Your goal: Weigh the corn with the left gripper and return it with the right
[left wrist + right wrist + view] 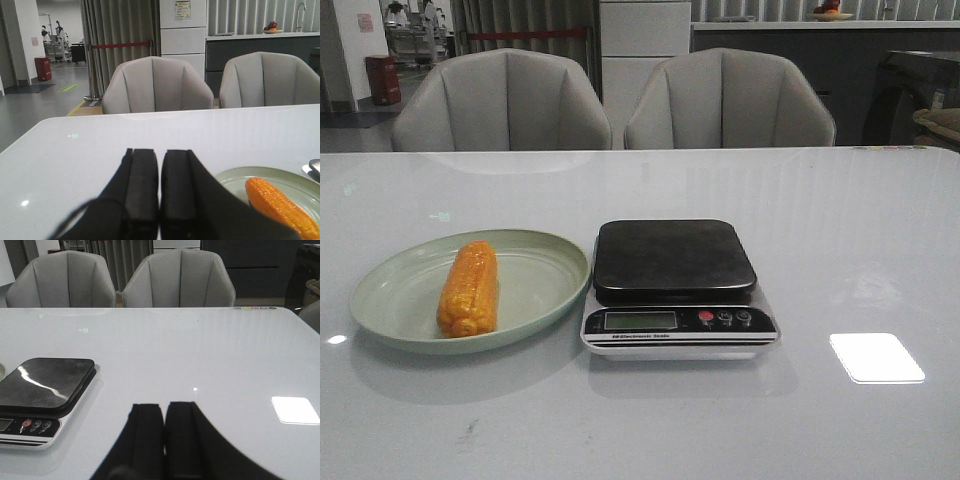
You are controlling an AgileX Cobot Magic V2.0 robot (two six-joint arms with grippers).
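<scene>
The corn (469, 288), an orange-yellow cob, lies lengthwise on the pale green plate (545, 270) at the table's left. A kitchen scale (675, 258) with a dark weighing pan stands right of the plate; nothing is on its pan. Neither gripper shows in the front view. In the left wrist view my left gripper (159, 152) is slightly open and empty over bare table, with the corn (282, 206) and the plate (235, 177) off to its side. In the right wrist view my right gripper (164, 405) is slightly open and empty, beside the scale (47, 380).
Two grey chairs (505, 100) (725, 100) stand behind the table's far edge. The white table (850, 230) is glossy, with a bright light patch (876, 357) on it at the front right.
</scene>
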